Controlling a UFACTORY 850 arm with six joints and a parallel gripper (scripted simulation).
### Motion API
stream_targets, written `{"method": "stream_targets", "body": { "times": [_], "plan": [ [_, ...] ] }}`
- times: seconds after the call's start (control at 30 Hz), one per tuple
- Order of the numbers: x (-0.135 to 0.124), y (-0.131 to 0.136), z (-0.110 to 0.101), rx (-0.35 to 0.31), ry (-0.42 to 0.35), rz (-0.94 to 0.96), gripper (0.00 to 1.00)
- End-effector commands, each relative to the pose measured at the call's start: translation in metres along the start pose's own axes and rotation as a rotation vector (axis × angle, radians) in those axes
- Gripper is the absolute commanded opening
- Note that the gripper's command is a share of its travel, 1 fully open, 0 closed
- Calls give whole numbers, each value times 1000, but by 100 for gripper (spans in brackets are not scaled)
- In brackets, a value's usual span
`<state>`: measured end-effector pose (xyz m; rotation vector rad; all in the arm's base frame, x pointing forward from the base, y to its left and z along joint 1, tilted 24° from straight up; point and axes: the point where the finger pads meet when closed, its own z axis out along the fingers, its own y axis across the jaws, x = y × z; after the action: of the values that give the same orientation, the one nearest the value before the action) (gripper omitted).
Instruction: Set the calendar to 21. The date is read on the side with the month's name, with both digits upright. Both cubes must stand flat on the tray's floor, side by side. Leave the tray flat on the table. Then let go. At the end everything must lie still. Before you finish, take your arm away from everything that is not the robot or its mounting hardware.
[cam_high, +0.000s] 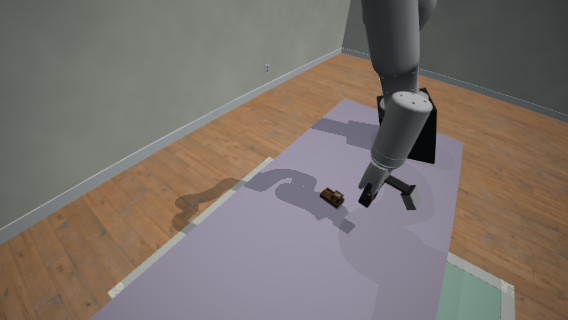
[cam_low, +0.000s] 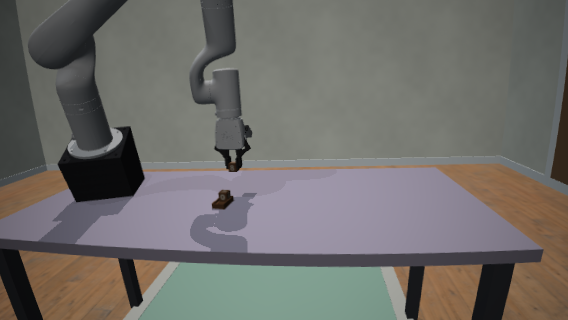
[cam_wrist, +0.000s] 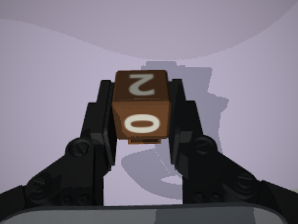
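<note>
My gripper (cam_high: 367, 196) (cam_low: 233, 166) (cam_wrist: 142, 97) is shut on a brown cube (cam_low: 233, 168) (cam_wrist: 118, 122) and holds it above the table. In the wrist view a 2 shows upside down on its upper face and a 0 lies sideways on the face nearer the camera. The brown tray (cam_high: 326, 199) (cam_low: 218, 205) stands on the table beside the gripper, on the left in the top and exterior views. Another cube (cam_high: 337, 195) (cam_low: 224, 195) stands in it; its digits are too small to read. A thin brown edge shows just under the held cube in the wrist view.
The lilac table (cam_high: 240, 260) (cam_low: 380, 215) carries the tray. The black base block (cam_high: 426, 142) (cam_low: 102, 175) of the arm stands at one end of the table. Shadows of the arm fall around the tray.
</note>
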<state>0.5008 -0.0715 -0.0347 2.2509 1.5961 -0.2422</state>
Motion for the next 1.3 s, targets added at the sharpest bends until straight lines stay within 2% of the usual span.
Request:
{"method": "stream_targets", "body": {
  "times": [0.0,0.37,0.4,0.47,0.5,0.53,0.6,0.63,0.67,0.7,0.83,1.27],
  "plan": [
    [0,0,-18,5,-3,-1,27],
    [-2,1,-18,5,-3,-1,27],
    [-10,2,-19,5,-3,-1,27],
    [-50,5,-22,5,-2,-1,27],
    [-50,5,-22,5,-2,-1,27],
    [-76,4,-24,5,-2,-2,27],
    [-76,4,-24,5,-2,-2,27],
    [-99,3,-26,5,-3,-2,27],
    [-99,3,-26,5,-3,-2,27],
    [-115,1,-28,4,-3,-3,27],
    [-124,0,-28,4,-3,-3,27],
    [-124,0,-28,5,-3,-3,27]
  ]
}}
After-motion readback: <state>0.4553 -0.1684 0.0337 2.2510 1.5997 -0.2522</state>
